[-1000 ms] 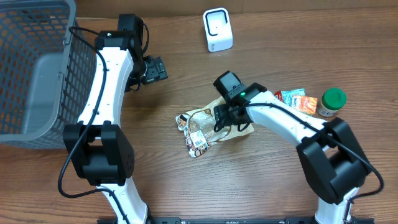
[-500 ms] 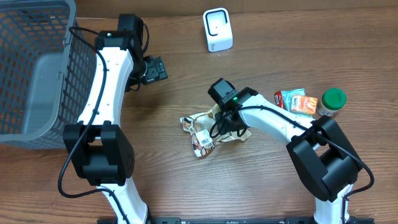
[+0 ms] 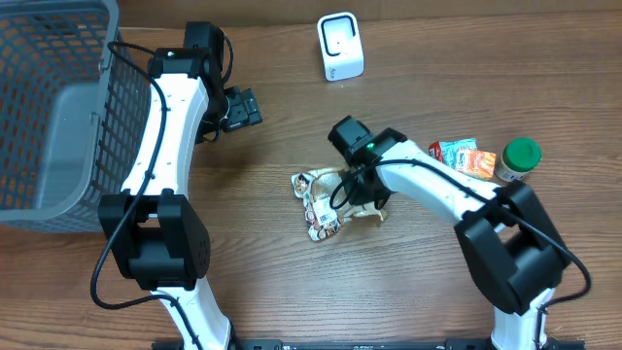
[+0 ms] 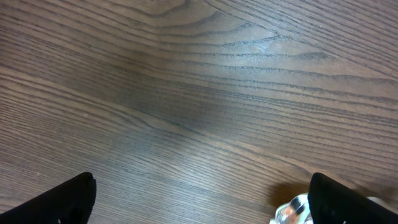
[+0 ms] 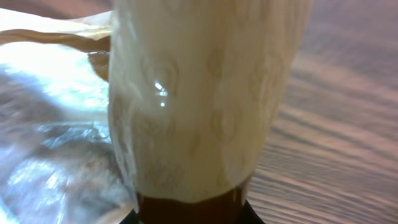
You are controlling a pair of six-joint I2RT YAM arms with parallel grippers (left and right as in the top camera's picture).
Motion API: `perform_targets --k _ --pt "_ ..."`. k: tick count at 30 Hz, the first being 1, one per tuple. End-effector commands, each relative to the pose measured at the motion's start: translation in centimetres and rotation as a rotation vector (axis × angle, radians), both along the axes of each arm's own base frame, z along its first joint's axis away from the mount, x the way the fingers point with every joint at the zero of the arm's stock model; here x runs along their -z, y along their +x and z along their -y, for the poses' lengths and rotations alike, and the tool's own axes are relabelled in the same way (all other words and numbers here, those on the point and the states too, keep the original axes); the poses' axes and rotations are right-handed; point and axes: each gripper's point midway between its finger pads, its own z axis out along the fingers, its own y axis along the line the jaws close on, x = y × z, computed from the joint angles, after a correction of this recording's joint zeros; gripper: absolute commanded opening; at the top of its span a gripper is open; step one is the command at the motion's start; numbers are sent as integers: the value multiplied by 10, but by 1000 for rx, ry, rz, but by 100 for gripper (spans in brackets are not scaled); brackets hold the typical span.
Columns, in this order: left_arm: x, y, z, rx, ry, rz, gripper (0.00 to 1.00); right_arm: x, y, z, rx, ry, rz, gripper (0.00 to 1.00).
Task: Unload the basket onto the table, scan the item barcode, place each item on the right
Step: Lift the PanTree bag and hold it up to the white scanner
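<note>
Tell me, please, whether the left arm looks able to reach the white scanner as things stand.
Probably yes: the left hand is open and empty, only bare table lies between it and the scanner, and the right hand, closed on the snack bag, sits aside.

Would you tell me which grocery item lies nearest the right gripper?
The crumpled snack bag mid-table, pinched in the right gripper; the orange packets and green-lidded jar sit apart, farther right.

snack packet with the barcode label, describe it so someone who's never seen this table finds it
On the wooden table, look near the middle, below the white scanner, at the right gripper. The snack packet lies bunched up there. Unlike the orange and teal boxes and green-lidded jar to the right, it is a crinkly tan bag with a white label.
</note>
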Motion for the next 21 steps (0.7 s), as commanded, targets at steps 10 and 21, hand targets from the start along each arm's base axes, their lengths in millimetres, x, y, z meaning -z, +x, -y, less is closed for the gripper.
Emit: perform_targets --k 10,21 --pt "-5 4 -1 15 14 17 100 -180 70 5 -61 95 603 4" --pt "-5 4 -1 15 14 17 100 -280 134 -4 -314 -135 1126 4"
